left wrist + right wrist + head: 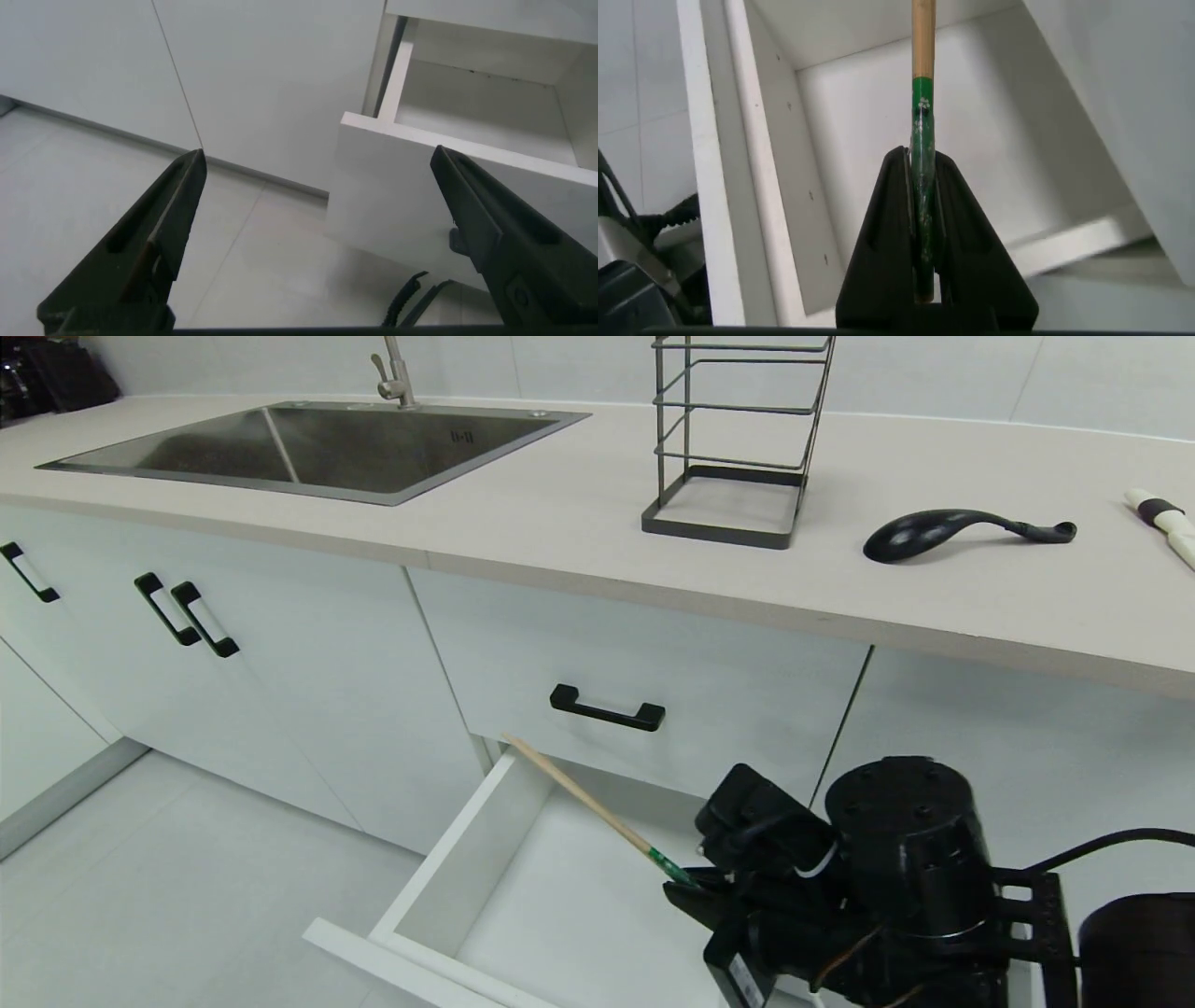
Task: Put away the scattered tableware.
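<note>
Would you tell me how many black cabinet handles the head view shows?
4: a far-left handle, two door handles beside it, a drawer handle above the open drawer. The open drawer's own may be hidden.

Head cam looks down over counter [560,532] and open drawer [471,863]. Left wrist cam sits low outside the drawer; right wrist cam close above its inside.

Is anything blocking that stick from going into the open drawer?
Nothing visible does. The right gripper holds the chopstick by its green end, slanting over the open drawer, and nothing lies between it and the drawer's white floor.
</note>
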